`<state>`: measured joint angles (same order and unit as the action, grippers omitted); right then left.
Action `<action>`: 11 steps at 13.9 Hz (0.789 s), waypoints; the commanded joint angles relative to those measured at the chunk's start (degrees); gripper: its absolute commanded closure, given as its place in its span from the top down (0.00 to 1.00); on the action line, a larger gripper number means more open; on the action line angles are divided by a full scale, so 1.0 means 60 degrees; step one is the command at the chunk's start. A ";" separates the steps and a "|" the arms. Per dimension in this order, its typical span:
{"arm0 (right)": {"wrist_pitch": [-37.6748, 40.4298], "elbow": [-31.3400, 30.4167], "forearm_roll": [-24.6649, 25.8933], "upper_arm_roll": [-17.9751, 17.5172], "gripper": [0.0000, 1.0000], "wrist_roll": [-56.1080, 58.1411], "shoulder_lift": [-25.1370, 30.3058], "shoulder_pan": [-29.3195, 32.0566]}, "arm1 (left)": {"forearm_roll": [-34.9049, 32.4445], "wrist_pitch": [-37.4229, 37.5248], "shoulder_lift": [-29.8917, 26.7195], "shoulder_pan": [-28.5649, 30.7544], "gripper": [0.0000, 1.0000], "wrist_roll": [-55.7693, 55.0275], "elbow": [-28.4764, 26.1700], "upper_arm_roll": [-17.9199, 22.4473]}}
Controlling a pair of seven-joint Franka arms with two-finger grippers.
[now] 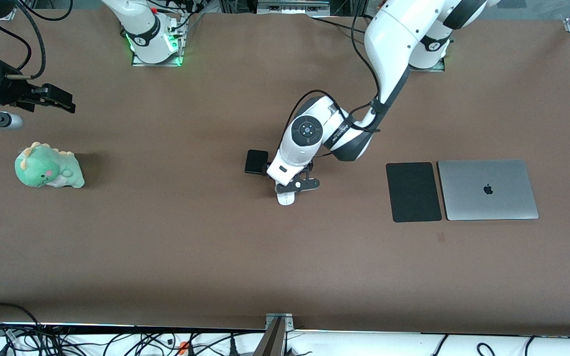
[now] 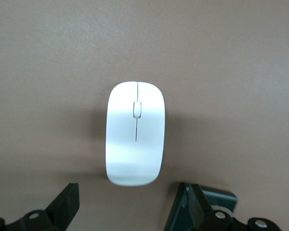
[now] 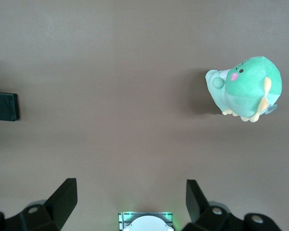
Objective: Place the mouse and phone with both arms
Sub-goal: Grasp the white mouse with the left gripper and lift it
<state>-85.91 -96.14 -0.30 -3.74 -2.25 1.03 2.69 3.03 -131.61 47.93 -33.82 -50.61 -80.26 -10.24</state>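
The white oval mouse (image 1: 285, 199) lies near the table's middle, partly covered by my left gripper (image 1: 296, 187), which hangs just above it. In the left wrist view the mouse (image 2: 135, 134) lies flat in full sight, and the left gripper (image 2: 127, 208) stands open with nothing between its fingers. The small black phone (image 1: 257, 161) lies flat beside the left arm's wrist, toward the right arm's end. It also shows in the right wrist view as the phone (image 3: 4, 106). My right gripper (image 1: 65, 101) waits up at the right arm's end of the table, and there the right gripper (image 3: 131, 202) is open and empty.
A green plush dinosaur (image 1: 50, 168) sits below the right gripper, seen too as the plush (image 3: 245, 89). A large black pad (image 1: 413, 192) and a closed silver laptop (image 1: 488, 189) lie side by side toward the left arm's end. The right arm's base (image 3: 145, 222) glows green.
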 commanded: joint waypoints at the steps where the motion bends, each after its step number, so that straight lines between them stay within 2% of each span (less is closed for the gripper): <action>1: 0.0110 0.0042 -0.0184 -0.0021 1.00 -0.0124 0.0062 0.0005 | -0.0241 -0.0096 0.0622 -0.0208 1.00 -0.0135 0.0747 0.0271; 5: 0.0110 0.0042 -0.0184 -0.0021 1.00 -0.0124 0.0077 0.0005 | -0.0227 -0.0111 0.1034 -0.0749 1.00 -0.0135 0.1130 0.0870; 11: 0.0110 0.0042 -0.0198 -0.0021 1.00 -0.0124 0.0062 0.0005 | -0.0256 -0.0096 0.1034 -0.0750 1.00 -0.0047 0.1072 0.0872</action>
<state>-85.91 -96.14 -0.33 -3.74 -2.25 1.05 2.69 2.84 -132.70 53.18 -37.66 -50.58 -75.60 -5.81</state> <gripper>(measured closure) 0.000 0.000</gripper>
